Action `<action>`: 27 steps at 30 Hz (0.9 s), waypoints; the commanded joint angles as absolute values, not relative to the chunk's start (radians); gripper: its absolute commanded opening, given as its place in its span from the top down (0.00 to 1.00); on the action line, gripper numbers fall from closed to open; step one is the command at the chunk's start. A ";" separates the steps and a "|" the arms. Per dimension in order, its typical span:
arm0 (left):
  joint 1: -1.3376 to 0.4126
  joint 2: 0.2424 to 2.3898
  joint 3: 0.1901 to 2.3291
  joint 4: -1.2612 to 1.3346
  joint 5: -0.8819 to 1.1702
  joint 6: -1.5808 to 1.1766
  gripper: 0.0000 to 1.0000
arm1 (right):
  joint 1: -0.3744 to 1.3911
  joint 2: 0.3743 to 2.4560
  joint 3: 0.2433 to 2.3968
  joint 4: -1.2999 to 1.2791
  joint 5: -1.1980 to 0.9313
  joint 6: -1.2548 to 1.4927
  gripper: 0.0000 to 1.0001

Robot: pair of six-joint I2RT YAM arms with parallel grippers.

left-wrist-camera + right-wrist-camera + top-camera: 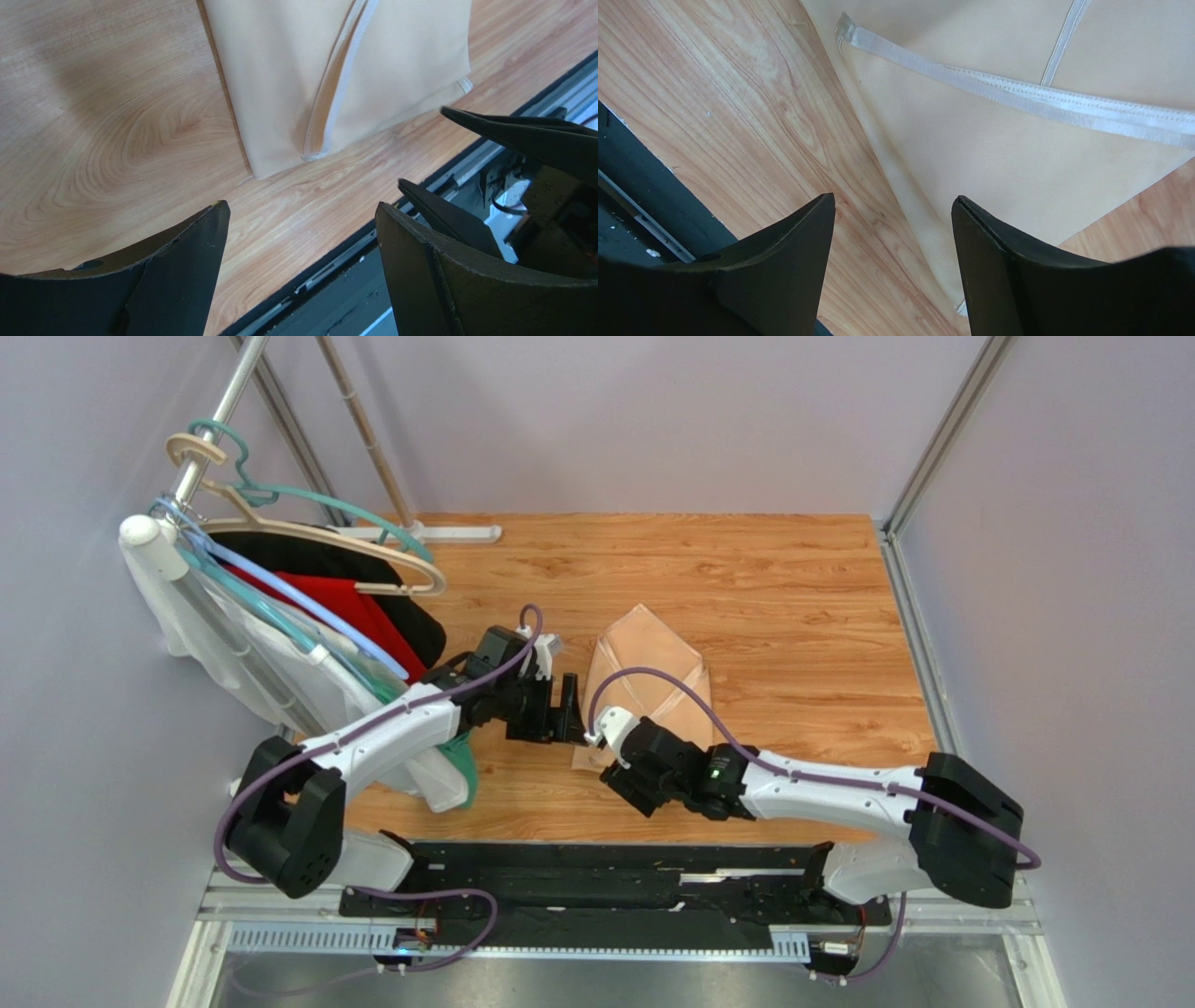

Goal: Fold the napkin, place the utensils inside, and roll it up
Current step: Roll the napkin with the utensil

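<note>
A folded square of thin pale peach-beige cloth, the napkin (648, 679), lies alone near the middle of the light wooden worktop (800, 602). It is one piece with several overlapping layers, and white hemmed edges cross its top. Its near corner points toward the two arms.

The left claw (567, 714) sits just beside the napkin's left edge, its fingers (182, 273) spread apart with only bare wood between them. The right claw (601, 753) is at the near corner, also spread. The napkin's edge (990, 140) runs under the gap, and I cannot tell whether the fingers touch the cloth. The two claws are close together, and the right one's black tips (505, 133) show in the left wrist view.

At the far left, a metal rack pole (232, 392) carries at least three hangers, tan (323, 532), teal (302, 490) and blue (281, 574). On them hang white (211, 637), red (344, 602) and black (414, 623) garments, crowding the left arm's elbow. A black rail (603, 875) borders the near edge.
</note>
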State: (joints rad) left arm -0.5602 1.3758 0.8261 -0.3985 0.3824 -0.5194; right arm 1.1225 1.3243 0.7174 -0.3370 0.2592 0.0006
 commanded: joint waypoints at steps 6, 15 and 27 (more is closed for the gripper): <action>-0.488 1.330 0.950 -0.518 0.474 -0.442 0.14 | 1.132 1.428 0.713 -0.192 0.285 -0.159 0.36; -0.413 1.315 0.939 -0.494 0.526 -0.426 0.14 | 1.134 1.445 0.686 -0.107 0.365 -0.227 0.37; -0.385 1.322 0.931 -0.479 0.571 -0.420 0.14 | 1.117 1.560 0.775 -0.201 0.295 -0.272 0.41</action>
State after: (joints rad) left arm -0.3923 1.3468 0.9211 -0.4976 0.5426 -0.4400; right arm 1.1271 1.5299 0.7254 -0.1669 0.3286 -0.2420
